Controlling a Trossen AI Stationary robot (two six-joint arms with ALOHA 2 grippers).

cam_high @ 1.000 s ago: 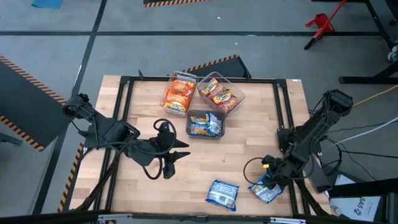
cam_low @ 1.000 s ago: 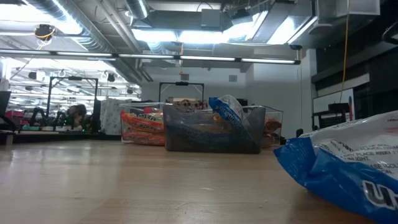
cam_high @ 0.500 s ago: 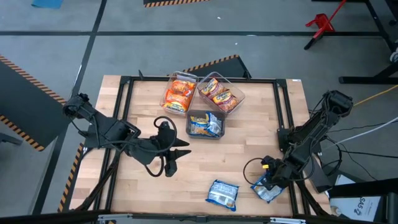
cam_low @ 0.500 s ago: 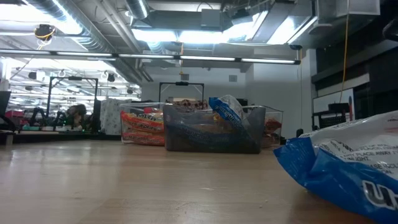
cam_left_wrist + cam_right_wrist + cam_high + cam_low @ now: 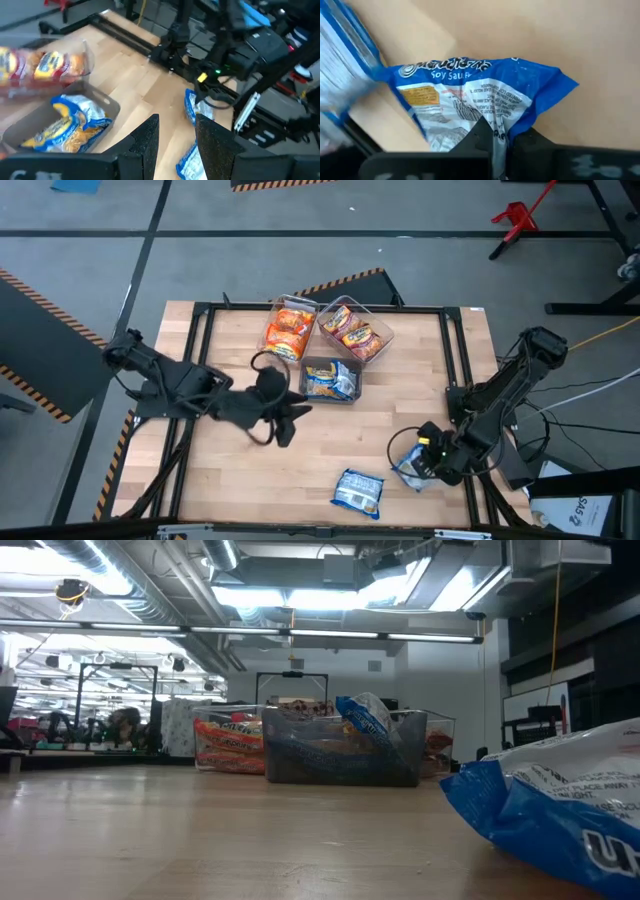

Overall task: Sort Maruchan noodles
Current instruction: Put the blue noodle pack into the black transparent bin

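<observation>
My right gripper (image 5: 420,466) is shut on a blue-and-white noodle packet (image 5: 405,472) near the table's near right corner. A second blue-and-white packet (image 5: 358,492) lies flat on the wood by the near edge and looms at the right of the low view (image 5: 560,810). My left gripper (image 5: 288,418) hovers open at mid-table with nothing between its fingers (image 5: 150,142). Two clear bins and a dark grey one stand at the far middle: orange packets (image 5: 288,330), red-and-white packets (image 5: 352,330) and blue packets (image 5: 330,380). My right gripper pinches one edge of the blue-and-white packet (image 5: 496,125) between its two fingers, coming from the table's right side and slanting down. The packet spreads out beyond the fingertips, its printed face (image 5: 470,95) toward the camera. Whether its far end touches the wood, I cannot tell.
A black metal frame (image 5: 455,380) runs around the tabletop. Cables loop in the air beside both grippers (image 5: 400,448). Bare wood lies between the bins and the loose packet (image 5: 400,410).
My right gripper has shut on the blue-and-white packet and drawn it a little toward the table's left and far side. My left gripper has turned a little and moved slightly toward the far side, closer to the bin of blue packets.
</observation>
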